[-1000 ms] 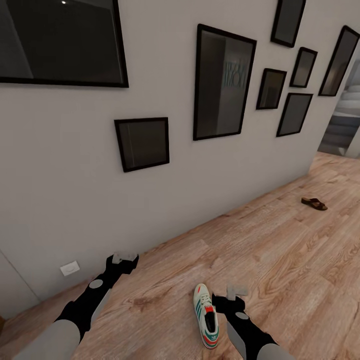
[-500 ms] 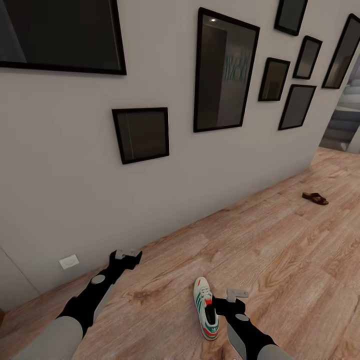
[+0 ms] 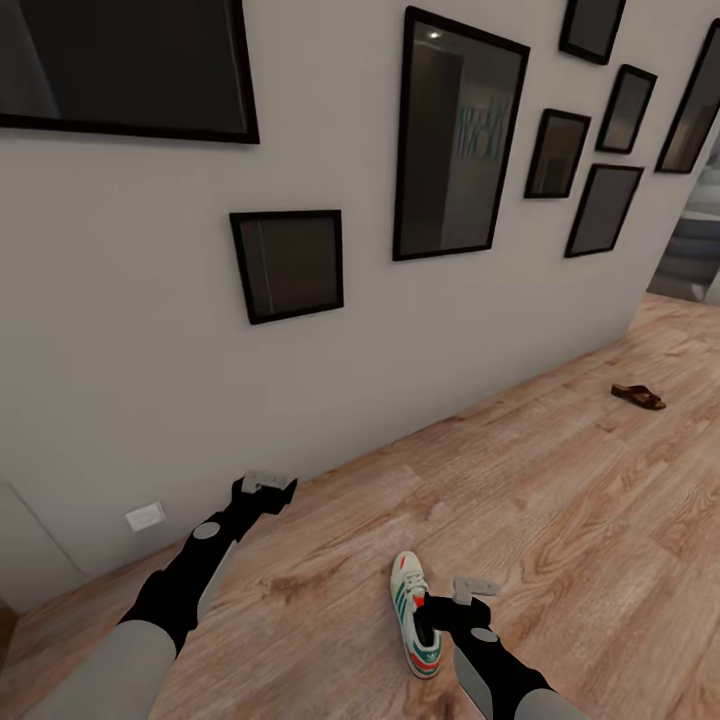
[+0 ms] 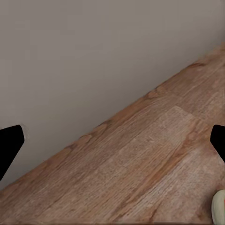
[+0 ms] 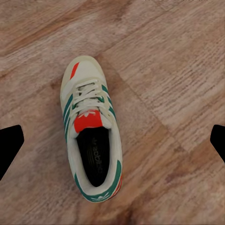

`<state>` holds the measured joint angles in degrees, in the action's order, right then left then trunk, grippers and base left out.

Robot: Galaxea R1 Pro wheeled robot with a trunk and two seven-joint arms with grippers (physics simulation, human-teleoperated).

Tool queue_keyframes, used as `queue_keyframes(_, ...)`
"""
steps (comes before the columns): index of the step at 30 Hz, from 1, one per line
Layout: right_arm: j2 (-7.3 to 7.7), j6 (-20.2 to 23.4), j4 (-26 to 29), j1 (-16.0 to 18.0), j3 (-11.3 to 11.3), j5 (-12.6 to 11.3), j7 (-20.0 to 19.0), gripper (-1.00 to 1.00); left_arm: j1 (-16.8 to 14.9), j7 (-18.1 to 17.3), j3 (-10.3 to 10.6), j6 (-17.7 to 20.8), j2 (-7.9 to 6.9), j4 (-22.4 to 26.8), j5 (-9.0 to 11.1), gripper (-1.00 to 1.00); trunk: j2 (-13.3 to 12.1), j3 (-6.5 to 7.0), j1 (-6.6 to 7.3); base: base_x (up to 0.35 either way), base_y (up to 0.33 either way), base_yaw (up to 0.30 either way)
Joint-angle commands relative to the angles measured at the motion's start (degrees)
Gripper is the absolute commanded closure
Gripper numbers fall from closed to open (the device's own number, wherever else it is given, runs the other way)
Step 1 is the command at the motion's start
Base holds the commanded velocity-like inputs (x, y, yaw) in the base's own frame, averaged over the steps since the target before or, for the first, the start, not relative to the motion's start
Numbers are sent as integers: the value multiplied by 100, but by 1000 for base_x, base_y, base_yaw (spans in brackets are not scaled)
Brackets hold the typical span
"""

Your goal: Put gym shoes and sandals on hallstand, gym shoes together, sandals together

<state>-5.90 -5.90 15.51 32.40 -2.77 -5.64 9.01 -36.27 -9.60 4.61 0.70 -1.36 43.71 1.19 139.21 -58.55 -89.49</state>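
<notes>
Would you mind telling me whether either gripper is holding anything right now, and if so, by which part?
Nothing is held. The right gripper hangs open above the gym shoe, its fingers apart on either side. The left gripper is open over bare floor.

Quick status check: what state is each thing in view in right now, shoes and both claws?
White lace-up gym shoe with green stripes: upright on the wood plank floor, not gripped.
Slim brown leather sandal: flat on the floor, far off by the doorway.
Right claw: open, above the gym shoe.
Left claw: open, empty, near the wall.
</notes>
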Motion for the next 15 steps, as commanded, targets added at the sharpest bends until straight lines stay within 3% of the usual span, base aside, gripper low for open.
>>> queue_keyframes(1,1,-25,-4,3,-31,-60,22,-100,-3,-6,13,12,-4,5,12,-100,2,-7,1,0,0,234)
queue_keyframes(5,1,-25,-4,3,-31,-60,22,-100,-3,-6,13,21,-9,11,12,-100,2,-13,1,0,0,180)
queue_keyframes(9,5,-25,-4,3,-31,-60,22,-100,1,-10,13,16,-14,16,12,-100,2,-14,1,0,0,32)
queue_keyframes(15,11,-25,-5,3,-24,-60,22,-100,3,-15,13,6,-14,23,15,-100,243,-151,-131,0,0,9)
